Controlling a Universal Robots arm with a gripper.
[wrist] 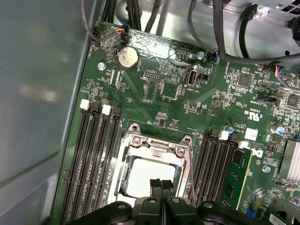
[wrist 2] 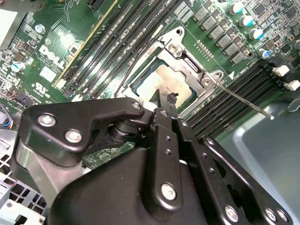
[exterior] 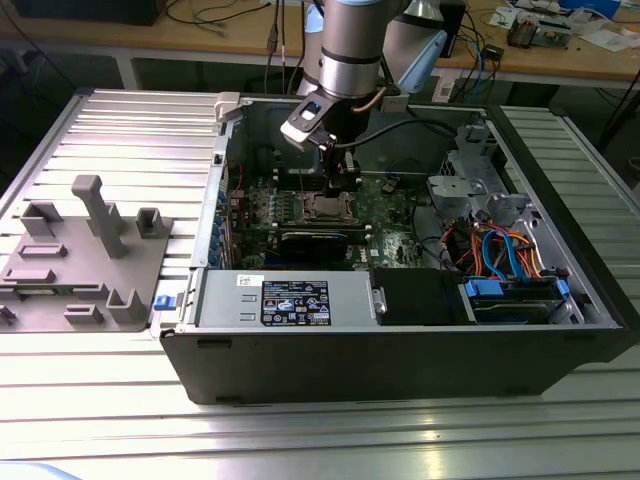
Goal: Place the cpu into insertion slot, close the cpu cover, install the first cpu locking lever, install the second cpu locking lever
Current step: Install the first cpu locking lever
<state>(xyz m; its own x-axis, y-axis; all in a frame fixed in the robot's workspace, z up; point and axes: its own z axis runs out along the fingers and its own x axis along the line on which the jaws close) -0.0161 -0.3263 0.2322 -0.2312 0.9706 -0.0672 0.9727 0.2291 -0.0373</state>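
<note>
cpu [wrist: 149, 174]: pale silver-grey
cpu cover [wrist: 154, 146]: shiny silver
circuit board [wrist: 178, 101]: green
end effector [wrist 2: 165, 101]: black
worktop [exterior: 120, 130]: grey, ribbed

Even overhead light, exterior view sharp. Glare whitens the cpu [wrist: 149, 177] top in both wrist views. Pincer [wrist 2: 165, 101] body close and soft-focused; case interior shadowed.

The cpu [wrist: 151, 174] is a flat square chip with a dull silver-grey top, seated level in the insertion slot [wrist: 126, 178] on the green motherboard [wrist: 154, 101], between the two banks of black memory slots. The cpu cover [wrist: 157, 144], a thin silver metal frame with a large square window, lies flat over the chip. In the second wrist view, one thin locking lever [wrist 2: 243, 99] projects outward from the socket corner.
</note>
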